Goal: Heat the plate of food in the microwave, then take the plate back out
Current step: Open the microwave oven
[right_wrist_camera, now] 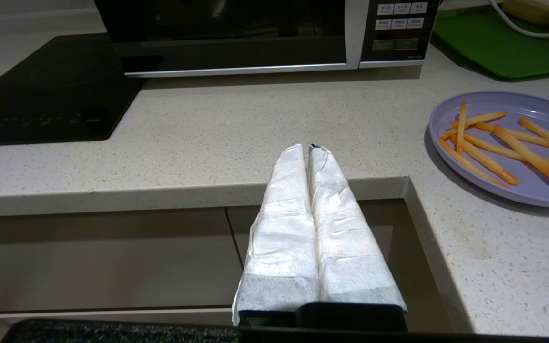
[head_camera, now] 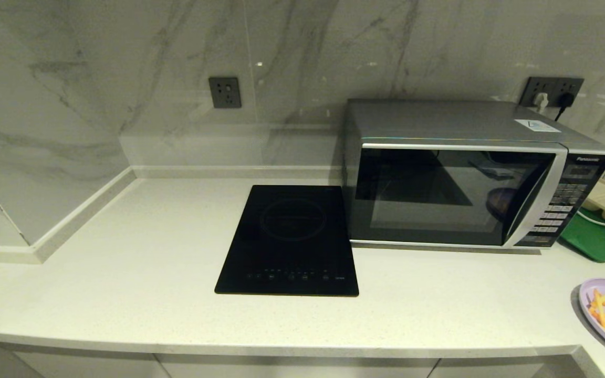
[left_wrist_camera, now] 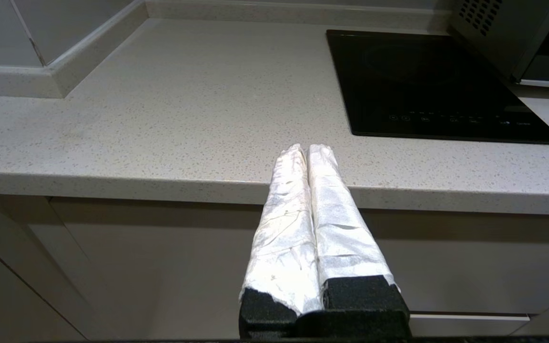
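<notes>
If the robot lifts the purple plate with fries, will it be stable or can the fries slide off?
The plate of food looks shallow with a low rim, so tilting it would probably let the loose fries slide. It seems rigid and likely light. Being flat on the counter, its thin edge may be hard to grasp.

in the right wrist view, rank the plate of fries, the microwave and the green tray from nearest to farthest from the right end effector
1. Round pale-lilac plate of food, with thin orange fries: nearest, on the countertop to one side of the shut right end effector.
2. Boxy silver-grey microwave with dark glass door: farther, straight ahead, door closed.
3. Flat green tray: farthest, back beside the microwave's keypad, beyond the plate.
</notes>
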### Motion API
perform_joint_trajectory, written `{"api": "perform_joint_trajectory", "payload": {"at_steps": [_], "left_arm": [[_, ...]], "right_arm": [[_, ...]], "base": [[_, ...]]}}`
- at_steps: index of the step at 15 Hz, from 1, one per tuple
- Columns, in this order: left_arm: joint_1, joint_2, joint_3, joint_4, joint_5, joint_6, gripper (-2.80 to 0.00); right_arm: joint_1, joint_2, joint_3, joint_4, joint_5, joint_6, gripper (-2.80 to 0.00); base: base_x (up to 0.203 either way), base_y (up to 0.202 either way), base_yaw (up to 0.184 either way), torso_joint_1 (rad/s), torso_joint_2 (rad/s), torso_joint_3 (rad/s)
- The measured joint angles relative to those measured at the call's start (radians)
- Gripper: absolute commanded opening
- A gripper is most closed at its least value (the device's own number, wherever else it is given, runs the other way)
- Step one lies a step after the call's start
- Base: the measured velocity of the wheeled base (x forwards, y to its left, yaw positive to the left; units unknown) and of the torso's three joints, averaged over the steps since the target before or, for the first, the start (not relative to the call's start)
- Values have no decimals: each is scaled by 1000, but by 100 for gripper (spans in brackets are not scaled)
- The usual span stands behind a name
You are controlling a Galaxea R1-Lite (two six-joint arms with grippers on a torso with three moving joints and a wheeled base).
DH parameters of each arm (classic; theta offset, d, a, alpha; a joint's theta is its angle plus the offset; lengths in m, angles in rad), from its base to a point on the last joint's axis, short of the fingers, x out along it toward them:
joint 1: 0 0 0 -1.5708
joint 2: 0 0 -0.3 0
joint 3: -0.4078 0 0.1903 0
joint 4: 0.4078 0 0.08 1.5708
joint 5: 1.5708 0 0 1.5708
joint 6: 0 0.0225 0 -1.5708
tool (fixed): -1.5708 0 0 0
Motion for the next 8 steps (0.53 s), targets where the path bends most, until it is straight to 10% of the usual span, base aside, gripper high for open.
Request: {"api": "perform_joint_trajectory", "payload": {"at_steps": [8], "left_arm": [[0, 0, 0, 0, 0, 0, -280]], "right_arm": [[0, -1, 1, 3, 0, -2, -280]], "base": [[0, 0, 0, 0, 0, 0]]}}
